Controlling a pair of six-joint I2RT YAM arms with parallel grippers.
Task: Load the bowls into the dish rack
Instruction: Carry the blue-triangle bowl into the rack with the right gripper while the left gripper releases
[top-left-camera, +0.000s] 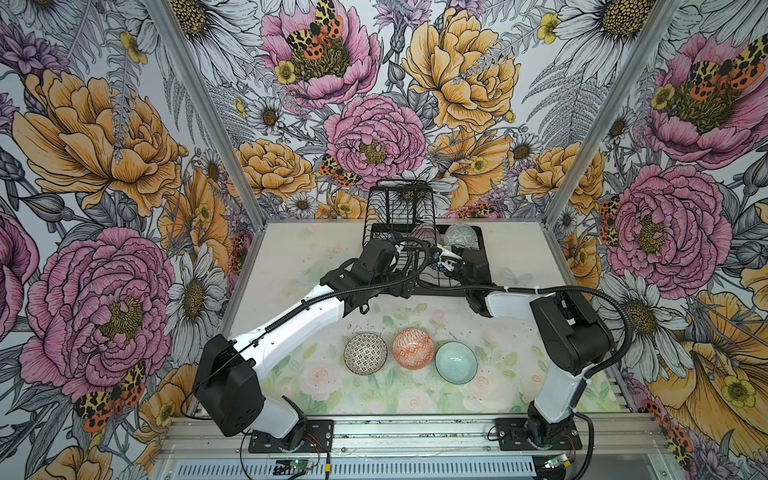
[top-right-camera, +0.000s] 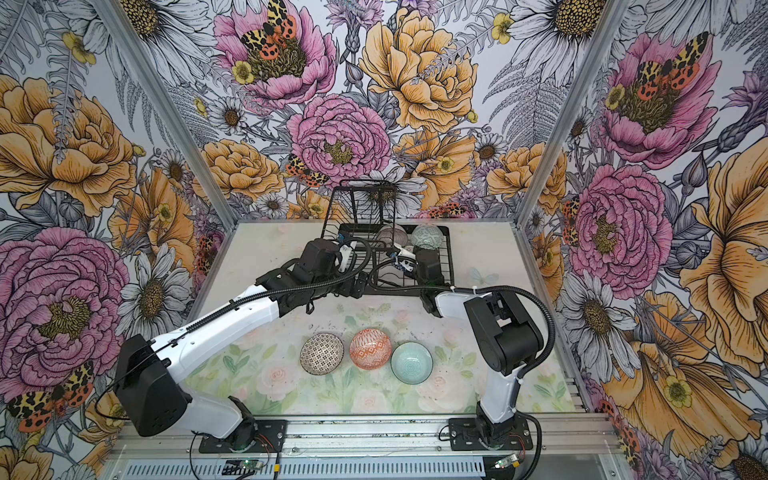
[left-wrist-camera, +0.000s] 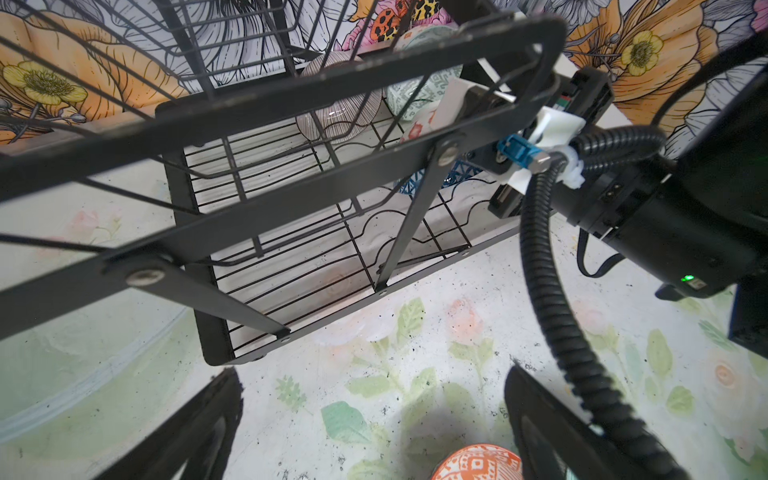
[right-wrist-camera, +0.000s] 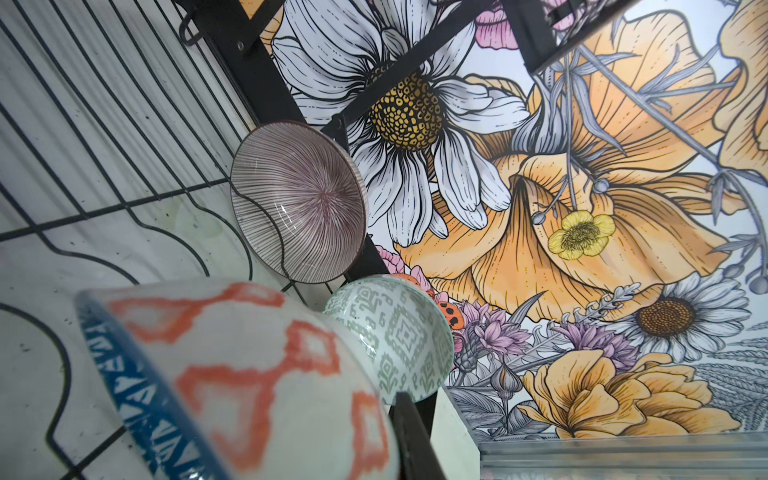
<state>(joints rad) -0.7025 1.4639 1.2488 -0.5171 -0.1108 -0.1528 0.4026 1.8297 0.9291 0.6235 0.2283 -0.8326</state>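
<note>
The black wire dish rack stands at the back of the table. A pink-lined bowl and a grey-green bowl stand on edge at its far end. My right gripper is inside the rack, shut on the blue-triangled bowl, which is tilted low over the wires; one finger shows beside it. My left gripper is open over bare table by the rack's front left corner. On the table in front lie the dotted bowl, the orange-diamond bowl and the pale teal bowl.
The rack's raised basket tier stands over its left half, close above my left wrist. The right arm's black cable hangs beside my left gripper. Floral walls enclose the table on three sides.
</note>
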